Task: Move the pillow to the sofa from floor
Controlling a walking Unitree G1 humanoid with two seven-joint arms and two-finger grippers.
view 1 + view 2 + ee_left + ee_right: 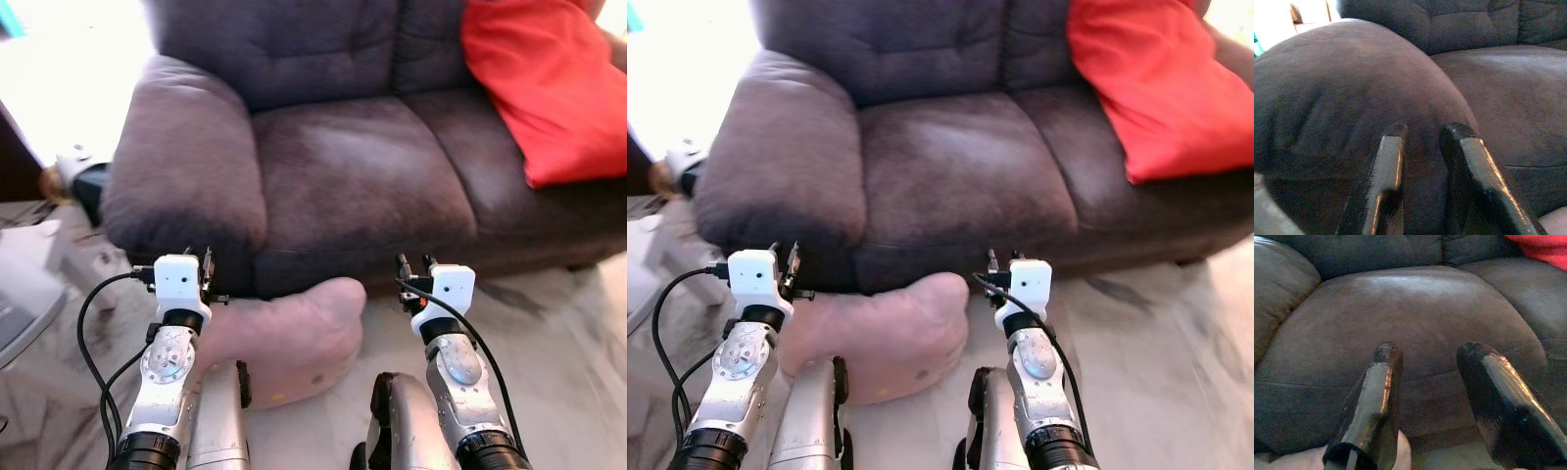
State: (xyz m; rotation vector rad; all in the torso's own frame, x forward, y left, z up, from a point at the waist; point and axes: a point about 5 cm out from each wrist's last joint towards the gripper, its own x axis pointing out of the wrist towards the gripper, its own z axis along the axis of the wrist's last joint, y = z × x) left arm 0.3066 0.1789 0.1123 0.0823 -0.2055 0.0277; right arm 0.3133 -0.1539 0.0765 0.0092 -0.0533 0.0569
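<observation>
A pink pillow (286,338) lies on the pale marble-like floor (568,333), pressed against the front base of a dark grey sofa (362,176), below the join of the sofa's left armrest and its seat cushion. A red cushion (549,88) leans on the right part of the sofa. Both silver arms reach forward above the pillow. The left end effector (1422,139) points at the rounded armrest, its two black fingers (1382,166) a narrow gap apart and holding nothing; a corner of the pillow shows just below them. The right end effector (1430,357) points at the front edge of the seat cushion, its fingers (1374,391) spread wider and also empty, with the pillow's top edge just beneath the nearer finger. In the head views, the left wrist sits over the pillow's left end and the right wrist just beyond its right end. Pale, blurred clutter (39,284) lies on the floor to the left of the sofa.
</observation>
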